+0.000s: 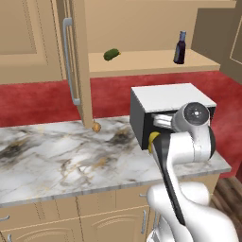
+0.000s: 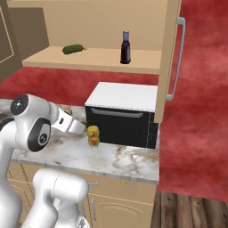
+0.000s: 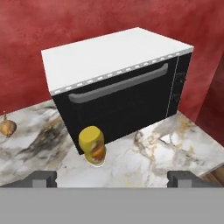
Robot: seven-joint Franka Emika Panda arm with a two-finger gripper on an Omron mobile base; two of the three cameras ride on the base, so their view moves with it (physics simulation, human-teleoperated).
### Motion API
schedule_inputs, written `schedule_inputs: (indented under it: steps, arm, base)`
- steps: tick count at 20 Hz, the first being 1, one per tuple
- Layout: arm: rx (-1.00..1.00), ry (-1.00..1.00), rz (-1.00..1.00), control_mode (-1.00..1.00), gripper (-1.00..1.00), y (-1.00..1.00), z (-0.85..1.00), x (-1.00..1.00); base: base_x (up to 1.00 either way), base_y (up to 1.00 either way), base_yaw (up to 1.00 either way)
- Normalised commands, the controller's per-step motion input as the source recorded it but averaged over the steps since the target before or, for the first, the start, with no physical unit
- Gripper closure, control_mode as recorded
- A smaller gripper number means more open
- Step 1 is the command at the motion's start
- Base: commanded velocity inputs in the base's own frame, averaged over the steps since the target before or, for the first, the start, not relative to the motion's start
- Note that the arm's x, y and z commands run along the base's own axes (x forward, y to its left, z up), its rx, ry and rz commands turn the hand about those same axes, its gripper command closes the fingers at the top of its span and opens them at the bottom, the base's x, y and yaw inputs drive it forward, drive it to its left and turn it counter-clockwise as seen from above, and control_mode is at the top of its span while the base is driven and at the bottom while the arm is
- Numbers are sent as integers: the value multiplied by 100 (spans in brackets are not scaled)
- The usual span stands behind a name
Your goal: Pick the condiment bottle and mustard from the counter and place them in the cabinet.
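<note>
Item: mustard (image 3: 92, 145), upright on desk (image 3: 144, 162), touching microwave (image 3: 118, 83) front. Condiment bottle (image 2: 125, 47) already on cabinet (image 1: 156, 61) shelf. Tool (image 3: 112, 178) wide, empty, short of mustard. Risk: finger strikes microwave door, topples bottle.

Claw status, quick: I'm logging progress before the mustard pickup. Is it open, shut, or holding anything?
Claw: open, holding nothing; its fingertips stand wide apart, short of the mustard on the counter.

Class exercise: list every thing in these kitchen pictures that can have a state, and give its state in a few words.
condiment bottle: upright on the cabinet shelf, capped
mustard: standing on the counter before the microwave
cabinet: door open
microwave: door shut
gripper: open, holding nothing
pickle: lying on the shelf
</note>
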Motion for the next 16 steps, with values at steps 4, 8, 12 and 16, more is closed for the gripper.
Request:
schedule_inputs:
  steps: [4, 8, 12, 16]
  arm:
    - [0, 0, -17, -100, -100, 17, -9, -11]
    - [-2, 0, -2, -100, -100, 7, -7, 0]
    - [-3, -1, 0, -100, -100, 4, -23, 0]
    - [-6, 0, 0, -100, -100, 16, -38, 0]
  base:
    - [0, 0, 0]
    - [0, 0, 0]
    - [0, 0, 0]
    - [0, 0, 0]
